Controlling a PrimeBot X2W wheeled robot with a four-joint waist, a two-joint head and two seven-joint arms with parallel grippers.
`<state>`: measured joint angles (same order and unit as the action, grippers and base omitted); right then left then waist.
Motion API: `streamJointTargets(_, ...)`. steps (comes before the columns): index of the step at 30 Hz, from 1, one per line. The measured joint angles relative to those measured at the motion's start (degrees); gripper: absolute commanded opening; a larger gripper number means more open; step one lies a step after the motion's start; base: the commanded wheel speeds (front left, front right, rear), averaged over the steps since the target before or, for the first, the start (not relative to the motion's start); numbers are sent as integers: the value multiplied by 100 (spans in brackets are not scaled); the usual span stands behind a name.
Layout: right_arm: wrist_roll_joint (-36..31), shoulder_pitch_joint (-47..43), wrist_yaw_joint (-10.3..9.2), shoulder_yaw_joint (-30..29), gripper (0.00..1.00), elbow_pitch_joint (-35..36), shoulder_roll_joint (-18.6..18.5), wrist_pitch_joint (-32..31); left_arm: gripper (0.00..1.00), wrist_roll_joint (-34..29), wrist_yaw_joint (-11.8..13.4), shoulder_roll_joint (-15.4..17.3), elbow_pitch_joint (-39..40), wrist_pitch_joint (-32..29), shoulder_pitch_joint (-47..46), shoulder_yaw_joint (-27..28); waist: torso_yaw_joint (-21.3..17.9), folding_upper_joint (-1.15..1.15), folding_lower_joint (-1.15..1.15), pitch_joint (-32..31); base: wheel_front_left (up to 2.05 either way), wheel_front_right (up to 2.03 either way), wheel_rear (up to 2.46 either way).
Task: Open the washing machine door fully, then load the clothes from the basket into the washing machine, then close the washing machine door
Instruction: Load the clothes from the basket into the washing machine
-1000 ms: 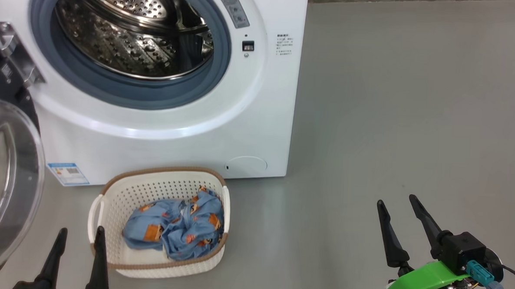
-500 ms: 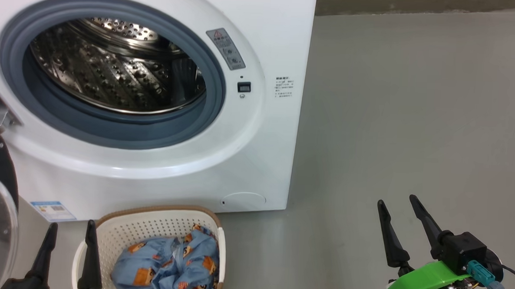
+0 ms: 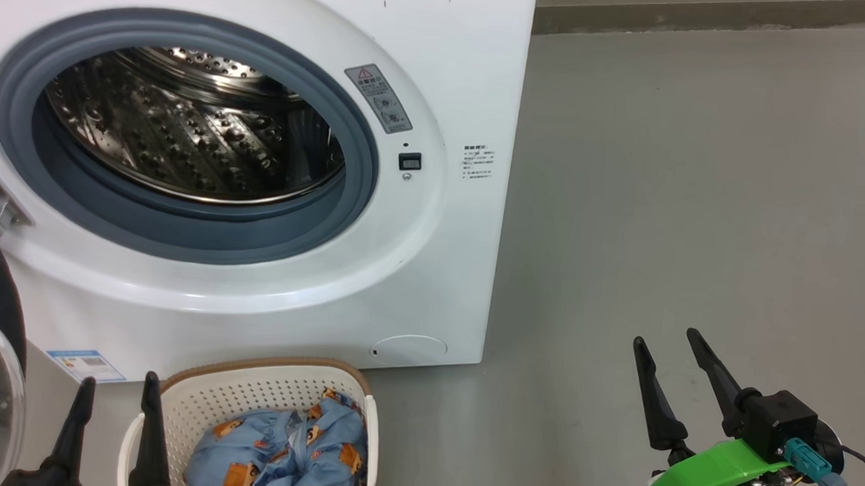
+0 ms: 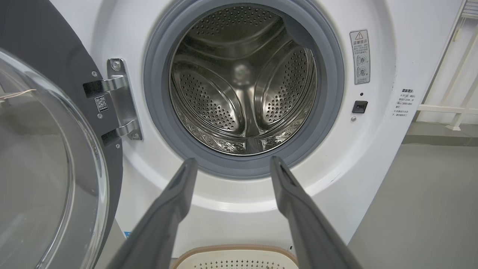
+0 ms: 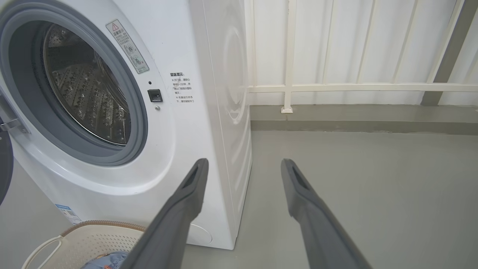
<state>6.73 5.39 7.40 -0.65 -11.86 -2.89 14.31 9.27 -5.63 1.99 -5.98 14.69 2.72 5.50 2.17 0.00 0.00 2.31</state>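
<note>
Steel drum (image 3: pixel 188 145) now sits fuller in the head view than a second ago: the camera has lifted, and nothing on the floor (image 3: pixel 698 174) moved. The basket (image 3: pixel 251 388) with the clothes (image 3: pixel 277 455) stands just in front of the washing machine (image 3: pixel 440 75); left claw (image 3: pixel 120 379) and right claw (image 3: pixel 666 337) are both spread and empty. Left wrist view: the washing machine door (image 4: pixel 44 168) hangs wide open, drum bare. Right wrist view: fingers (image 5: pixel 179 209) apart over bare floor; loading looks next.
</note>
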Motion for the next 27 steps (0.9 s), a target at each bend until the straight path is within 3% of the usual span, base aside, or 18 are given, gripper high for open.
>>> streamJointTargets(18,10,25,0,12,100,-145,0,0,100,186,-69,0,-325,-1,-2,-261,-6,0,0,311,0,0,0)
streamJointTargets(27,9,182,0,9,100,-180,0,0,100,368,-130,21,-832,-2,-248,-475,-92,0,0,769,0,0,0)
